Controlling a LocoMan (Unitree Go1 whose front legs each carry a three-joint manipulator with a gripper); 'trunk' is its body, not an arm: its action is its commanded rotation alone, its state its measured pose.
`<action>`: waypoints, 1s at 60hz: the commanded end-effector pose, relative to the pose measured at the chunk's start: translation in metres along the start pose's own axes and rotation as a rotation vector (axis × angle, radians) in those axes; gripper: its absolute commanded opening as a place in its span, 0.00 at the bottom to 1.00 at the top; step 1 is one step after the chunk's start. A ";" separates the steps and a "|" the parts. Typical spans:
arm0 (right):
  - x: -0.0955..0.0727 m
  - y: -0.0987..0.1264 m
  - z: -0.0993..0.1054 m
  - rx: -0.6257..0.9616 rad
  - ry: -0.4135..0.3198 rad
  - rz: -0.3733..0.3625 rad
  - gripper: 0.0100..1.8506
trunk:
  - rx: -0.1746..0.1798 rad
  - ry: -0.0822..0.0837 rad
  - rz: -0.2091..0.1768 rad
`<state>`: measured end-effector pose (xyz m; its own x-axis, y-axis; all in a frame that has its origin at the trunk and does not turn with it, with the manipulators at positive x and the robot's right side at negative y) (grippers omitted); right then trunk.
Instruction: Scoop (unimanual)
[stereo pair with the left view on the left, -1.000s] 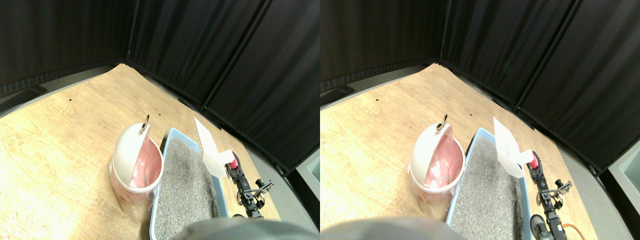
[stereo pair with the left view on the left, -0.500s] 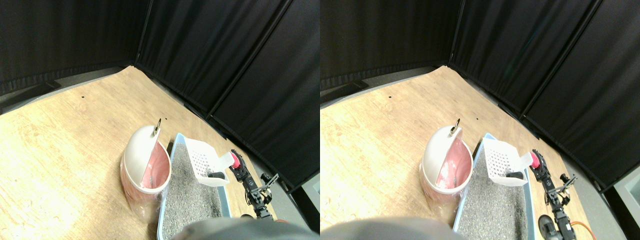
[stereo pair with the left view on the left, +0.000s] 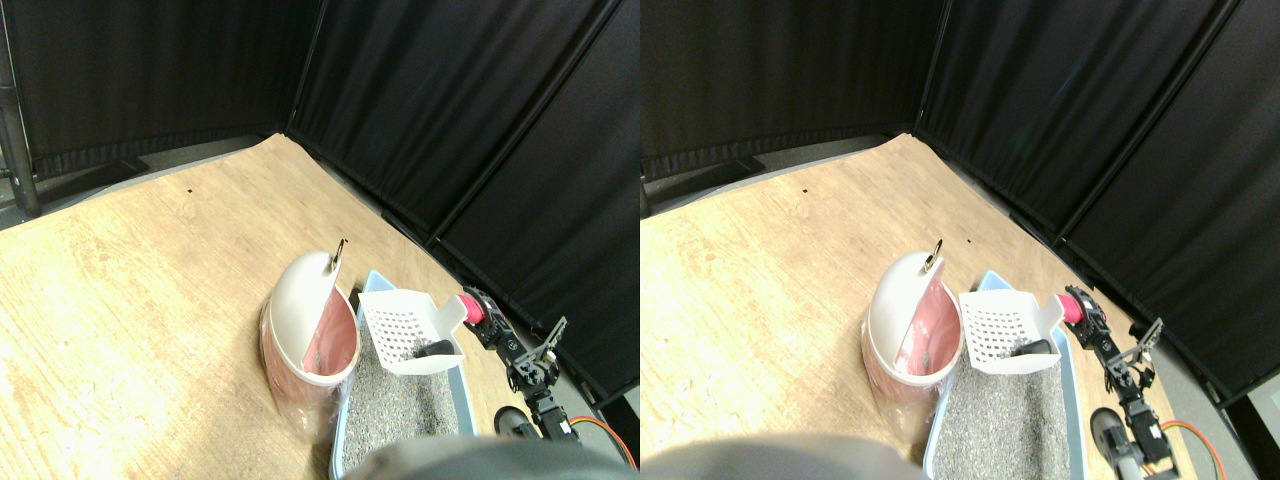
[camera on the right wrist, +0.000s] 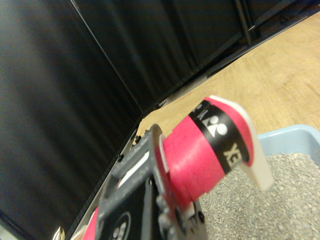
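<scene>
On wood floor (stereo pair with the left view on the left: 150, 280), black curtains (stereo pair with the left view on the left: 450, 100) behind; litter box (stereo pair with the left view on the left: 400, 410) w/ bin (stereo pair with the left view on the left: 305, 350).

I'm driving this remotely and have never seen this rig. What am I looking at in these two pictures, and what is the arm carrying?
The wide picture is a forward, downward camera shown twice, side by side. The other looks along the arm's gripper from behind.

On the wooden floor stands a pink bin with a white swing lid, beside a blue litter tray of grey litter.

The right gripper carries a white slotted scoop by its pink-wrapped handle, roughly level above the tray, with a dark lump in it.
</scene>
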<state>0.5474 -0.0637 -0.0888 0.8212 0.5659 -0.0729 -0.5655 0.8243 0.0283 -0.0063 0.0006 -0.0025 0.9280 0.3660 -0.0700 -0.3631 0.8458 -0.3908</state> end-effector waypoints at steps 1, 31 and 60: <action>0.004 0.008 0.012 -0.020 -0.033 0.047 0.03 | -0.100 0.025 0.033; 0.022 0.037 0.018 -0.188 0.093 0.157 0.03 | -0.137 0.020 0.049; 0.025 0.059 0.023 -0.357 0.229 0.200 0.15 | -0.154 0.013 0.055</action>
<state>0.5386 -0.0103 -0.0771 0.7001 0.6271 -0.3416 -0.7129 0.6419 -0.2826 -0.0052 -0.0004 -0.0034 0.9210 0.3797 -0.0874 -0.3826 0.8390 -0.3869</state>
